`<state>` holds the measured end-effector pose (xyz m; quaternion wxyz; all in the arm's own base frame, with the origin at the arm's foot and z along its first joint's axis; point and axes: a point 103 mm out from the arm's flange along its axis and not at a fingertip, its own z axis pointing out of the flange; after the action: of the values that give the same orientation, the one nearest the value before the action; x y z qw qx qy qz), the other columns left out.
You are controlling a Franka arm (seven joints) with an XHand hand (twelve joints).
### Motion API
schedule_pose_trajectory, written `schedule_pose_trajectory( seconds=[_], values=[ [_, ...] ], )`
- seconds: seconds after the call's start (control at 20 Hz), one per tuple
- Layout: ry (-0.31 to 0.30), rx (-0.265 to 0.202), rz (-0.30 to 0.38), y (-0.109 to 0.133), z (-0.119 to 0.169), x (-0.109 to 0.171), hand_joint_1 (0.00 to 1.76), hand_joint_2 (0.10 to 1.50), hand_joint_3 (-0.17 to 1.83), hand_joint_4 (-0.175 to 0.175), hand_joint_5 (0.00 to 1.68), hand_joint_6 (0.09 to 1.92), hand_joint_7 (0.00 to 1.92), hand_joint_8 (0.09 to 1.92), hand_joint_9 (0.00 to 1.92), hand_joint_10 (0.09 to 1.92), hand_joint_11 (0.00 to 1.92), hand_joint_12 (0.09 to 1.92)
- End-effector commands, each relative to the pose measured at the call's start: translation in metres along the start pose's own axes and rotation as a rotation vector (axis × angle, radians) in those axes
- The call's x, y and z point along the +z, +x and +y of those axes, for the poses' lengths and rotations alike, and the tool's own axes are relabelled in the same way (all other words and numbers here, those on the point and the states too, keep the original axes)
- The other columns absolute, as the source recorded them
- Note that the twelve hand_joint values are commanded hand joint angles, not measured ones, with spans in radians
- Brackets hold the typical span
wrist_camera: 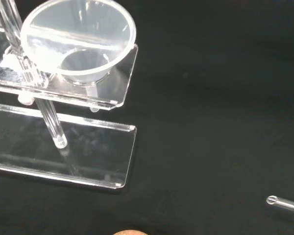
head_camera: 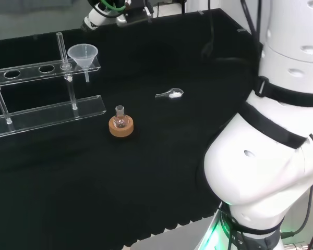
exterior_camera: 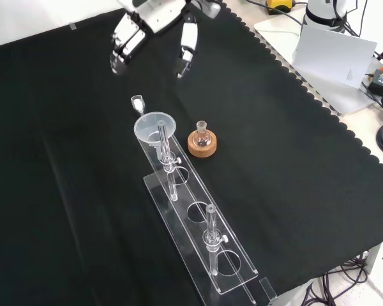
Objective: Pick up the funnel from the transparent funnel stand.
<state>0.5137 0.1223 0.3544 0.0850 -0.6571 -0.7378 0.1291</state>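
My hand (exterior_camera: 154,29) hangs open and empty beyond the funnel (exterior_camera: 152,127), which sits at the stand's (exterior_camera: 198,237) end hole; I'd probably approach its rim from above.

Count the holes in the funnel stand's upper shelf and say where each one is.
4. In the front view, the funnel stand has one hole holding the funnel at its far end; three holes follow toward the near end, without funnels.

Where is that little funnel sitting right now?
In the front view, the funnel sits in the end hole of the clear funnel stand, just left of the small flask on its cork ring.
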Motion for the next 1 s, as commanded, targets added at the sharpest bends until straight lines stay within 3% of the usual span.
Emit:
schedule_pose_trajectory(
  seconds=[0.05, 0.75, 1.0],
  values=[
    [0.096, -0.001, -0.024, 0.018, 0.021, 0.018, 0.53, 0.79, 0.20, -0.054, 0.18, 0.09, 0.02, 0.67, 0.32, 0.74, 0.40, 1.39],
    [0.135, -0.071, -0.023, 0.043, 0.044, 0.045, 0.52, 0.75, 0.24, -0.057, 0.14, 0.09, 0.00, 0.58, 0.20, 0.82, 0.41, 1.40],
    [0.156, -0.077, -0.016, 0.050, 0.051, 0.054, 0.50, 0.74, 0.25, -0.052, 0.06, 0.09, 0.00, 0.30, 0.05, 0.88, 0.37, 1.44]
  ],
)
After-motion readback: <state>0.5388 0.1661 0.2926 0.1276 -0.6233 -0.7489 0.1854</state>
